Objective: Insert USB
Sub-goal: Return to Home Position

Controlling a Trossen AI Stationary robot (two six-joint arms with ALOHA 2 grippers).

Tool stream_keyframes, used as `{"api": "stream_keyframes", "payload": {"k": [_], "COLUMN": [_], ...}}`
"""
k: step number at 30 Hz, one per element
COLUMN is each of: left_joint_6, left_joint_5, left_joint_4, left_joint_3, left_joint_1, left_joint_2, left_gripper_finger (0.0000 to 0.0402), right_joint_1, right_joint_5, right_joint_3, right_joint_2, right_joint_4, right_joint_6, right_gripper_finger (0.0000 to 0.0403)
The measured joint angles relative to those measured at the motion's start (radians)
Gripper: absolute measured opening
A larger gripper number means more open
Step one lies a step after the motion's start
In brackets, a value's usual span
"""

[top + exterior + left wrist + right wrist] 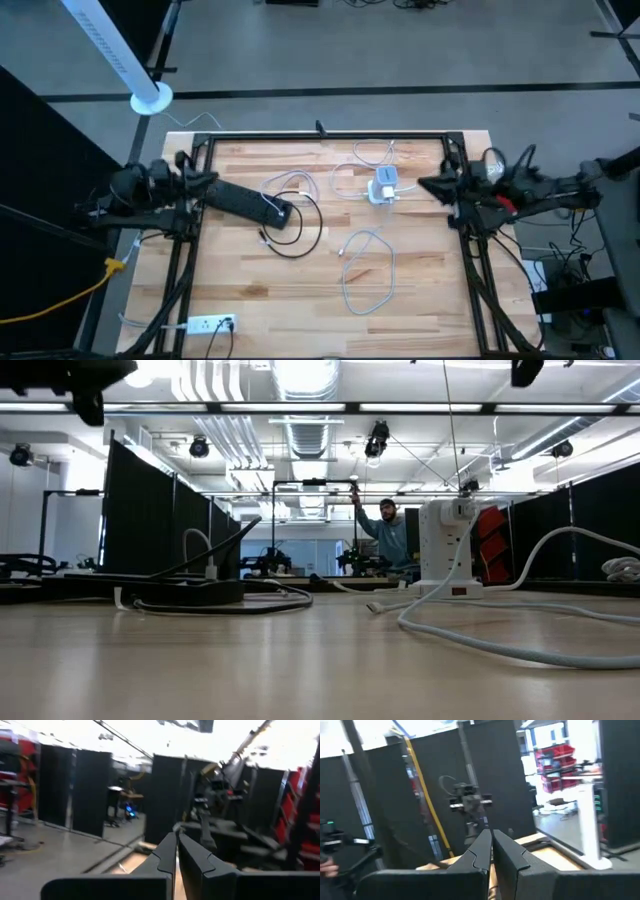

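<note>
A: Where were the two grippers?
B: The left gripper [212, 182] hung at the left edge of the table [430, 295] and the right gripper [424, 185] at its right edge, both pointing inward. In the wrist views each had its fingers pressed together, holding nothing.
A: And the plugs?
B: The white outlet block [385, 188] stood near the right gripper, with white cables [345, 185] running from it. The black power strip [240, 201] lay just beside the left gripper, and a black cable [305, 240] looped from its end. A white cord [368, 268] lay curled mid-table.
A: Anyone around?
B: A person [388, 528] stood far behind the table.
</note>
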Motion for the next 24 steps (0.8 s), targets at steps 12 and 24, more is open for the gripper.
{"api": "stream_keyframes", "payload": {"k": [12, 24], "left_joint_6": [-0.033, -0.141], "left_joint_5": [0.161, 0.241], "left_joint_4": [0.116, 0.407], "left_joint_3": [-0.142, -0.439], "left_joint_1": [0.000, 0.001], "left_joint_2": [0.001, -0.002], "left_gripper_finger": [0.0000, 0.0000], "right_joint_1": [0.000, -0.005], "right_joint_5": [-0.019, 0.007], "right_joint_3": [-0.476, -0.572], "right_joint_2": [0.091, 0.100], "right_joint_4": [0.753, 0.573], "right_joint_6": [-0.002, 0.215], "right_gripper_finger": [0.0000, 0.0000]}}
